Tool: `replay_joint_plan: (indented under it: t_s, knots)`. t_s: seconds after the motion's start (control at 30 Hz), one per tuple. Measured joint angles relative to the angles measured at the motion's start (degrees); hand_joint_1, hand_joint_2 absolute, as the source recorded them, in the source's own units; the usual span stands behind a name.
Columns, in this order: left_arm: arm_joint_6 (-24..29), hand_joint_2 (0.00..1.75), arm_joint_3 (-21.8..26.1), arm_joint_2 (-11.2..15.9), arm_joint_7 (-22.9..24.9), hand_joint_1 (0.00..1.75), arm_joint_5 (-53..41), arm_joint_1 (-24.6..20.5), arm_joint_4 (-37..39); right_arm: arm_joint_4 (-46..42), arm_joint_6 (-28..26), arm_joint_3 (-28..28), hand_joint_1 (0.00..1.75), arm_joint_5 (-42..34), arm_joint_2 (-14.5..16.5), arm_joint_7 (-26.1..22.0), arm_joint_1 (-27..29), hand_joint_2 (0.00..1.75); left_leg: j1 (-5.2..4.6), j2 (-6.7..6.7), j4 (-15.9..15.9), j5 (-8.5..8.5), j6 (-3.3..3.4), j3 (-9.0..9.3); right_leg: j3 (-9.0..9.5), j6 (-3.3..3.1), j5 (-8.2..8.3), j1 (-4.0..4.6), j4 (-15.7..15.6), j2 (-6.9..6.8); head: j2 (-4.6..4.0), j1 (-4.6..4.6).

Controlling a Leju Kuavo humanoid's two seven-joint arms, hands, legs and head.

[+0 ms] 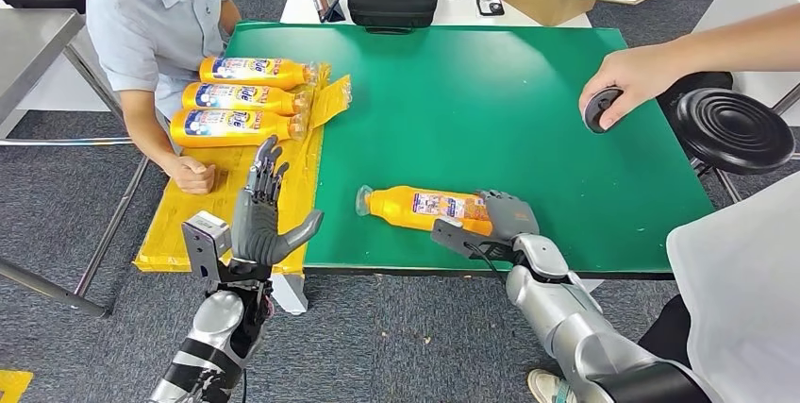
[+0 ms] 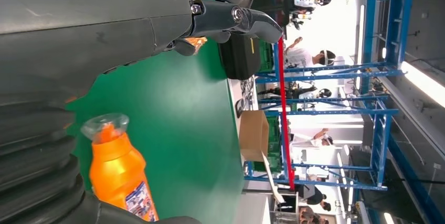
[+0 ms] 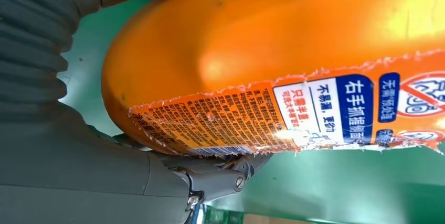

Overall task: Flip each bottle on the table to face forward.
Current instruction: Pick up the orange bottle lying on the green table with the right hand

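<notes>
Grey carpet surrounds the green table (image 1: 491, 92), whose left edge carries a yellow sheet (image 1: 179, 228). At about ten o'clock on the table, three orange bottles (image 1: 247, 99) lie side by side on this sheet, in front of a seated person (image 1: 156, 16). At seven o'clock the left hand (image 1: 267, 219) stands upright with fingers spread, holding nothing. Near the front edge, at six o'clock, one orange bottle (image 1: 425, 208) lies on its side, and the right hand (image 1: 505, 217) grasps its base. At three o'clock, a person's hand (image 1: 627, 77) holds a dark object (image 1: 600, 108).
</notes>
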Motion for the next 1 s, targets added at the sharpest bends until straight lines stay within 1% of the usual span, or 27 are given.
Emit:
replay_joint_plan:
  t_s: [0.17,0.3,0.37,0.5,0.63,0.73,0.83,0.93,1.0]
  knots:
    - [-0.05,1.75,0.02,0.00,0.07,0.00,-0.01,-0.04,0.36,0.23,0.94,-0.14,1.75,-1.52,-0.59,-0.14,0.18,1.75,0.00,-0.01,0.00,0.00,0.00,0.07,0.08,0.00,0.00,0.00,0.00,0.00,0.00,0.01]
    - [-0.06,1.75,0.08,0.00,0.10,0.00,0.02,-0.01,0.37,0.29,0.90,-0.55,1.75,-2.87,-0.75,-1.31,0.45,1.75,0.00,-0.01,0.00,-0.02,0.00,0.13,0.17,0.00,-0.01,0.00,-0.01,-0.01,0.00,0.01]
    - [0.02,1.75,0.13,0.00,0.34,0.00,0.31,0.26,0.30,0.29,0.74,-1.73,1.75,-6.17,-0.60,-4.25,0.90,1.75,0.00,-0.02,0.00,-0.02,0.00,0.17,0.23,0.00,-0.01,0.00,-0.01,-0.01,0.00,0.01]
    - [2.09,1.75,0.63,-0.03,1.59,0.00,1.31,1.46,-0.12,0.09,-0.59,-6.20,1.75,-14.41,0.27,-12.56,2.84,1.75,0.00,0.03,-0.01,-0.10,-0.06,0.22,0.27,0.00,-0.01,0.01,0.00,0.05,0.00,0.02]
    - [5.93,1.75,2.46,-1.11,3.82,0.00,3.83,2.76,-0.25,-1.59,-2.16,-10.66,1.75,-20.82,2.85,-19.02,5.73,1.75,0.02,0.12,-0.01,-0.18,-0.16,0.26,0.19,-0.01,-0.01,0.06,0.00,0.20,0.00,-0.01]
    - [7.76,1.75,3.55,-2.01,4.62,0.00,5.12,3.42,-0.16,-3.46,-2.79,-13.19,1.75,-24.35,4.45,-22.08,7.51,1.75,0.08,0.08,-0.02,-0.15,-0.18,0.18,0.15,-0.02,-0.02,0.14,0.00,0.18,0.00,0.01]
    - [8.33,1.75,4.34,-2.62,6.20,0.00,7.69,3.92,0.40,-6.44,-2.65,-15.37,1.75,-29.83,6.09,-25.09,9.72,1.75,0.09,0.05,-0.02,-0.14,-0.18,0.09,0.09,-0.03,-0.03,0.16,0.01,0.17,0.00,0.01]
    - [7.64,1.75,4.49,-2.84,7.13,0.00,9.73,4.60,1.28,-11.18,-2.22,-16.32,1.75,-34.71,7.69,-25.99,12.60,1.75,0.09,0.04,-0.02,-0.12,-0.18,-0.10,-0.09,-0.03,-0.03,0.14,0.02,0.16,0.00,0.00]
    - [7.37,1.75,4.49,-2.86,7.34,0.00,10.29,4.96,1.76,-14.02,-2.02,-16.39,1.75,-36.15,8.31,-25.98,13.95,1.75,0.09,0.04,-0.02,-0.11,-0.16,-0.22,-0.20,-0.03,-0.03,0.13,0.02,0.16,0.00,0.01]
